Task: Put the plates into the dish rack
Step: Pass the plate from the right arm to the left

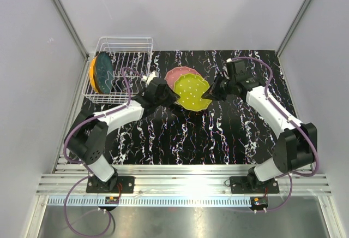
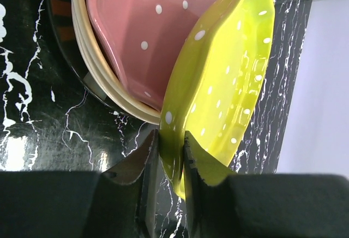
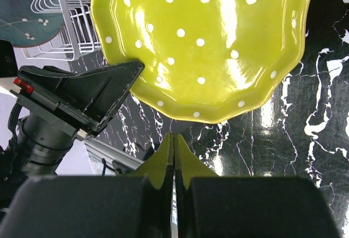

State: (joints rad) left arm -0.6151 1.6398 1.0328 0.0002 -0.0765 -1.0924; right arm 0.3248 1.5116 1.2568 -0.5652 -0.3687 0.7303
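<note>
My left gripper (image 1: 173, 97) is shut on the left rim of a yellow-green dotted plate (image 1: 192, 91) and holds it tilted above the table. The left wrist view shows the jaws (image 2: 170, 150) clamped on that plate's rim (image 2: 223, 79). A pink dotted plate (image 1: 177, 75) lies flat just behind it and also shows in the left wrist view (image 2: 147, 30). My right gripper (image 1: 210, 91) is shut and empty, its tips (image 3: 174, 145) just short of the yellow plate's near edge (image 3: 202, 41). The white wire dish rack (image 1: 131, 49) stands at the back left.
A teal plate (image 1: 103, 71) and an orange plate (image 1: 92, 74) stand upright in the rack's left end; the teal one shows in the right wrist view (image 3: 27, 19). The black marbled table (image 1: 218, 134) is bordered by white walls.
</note>
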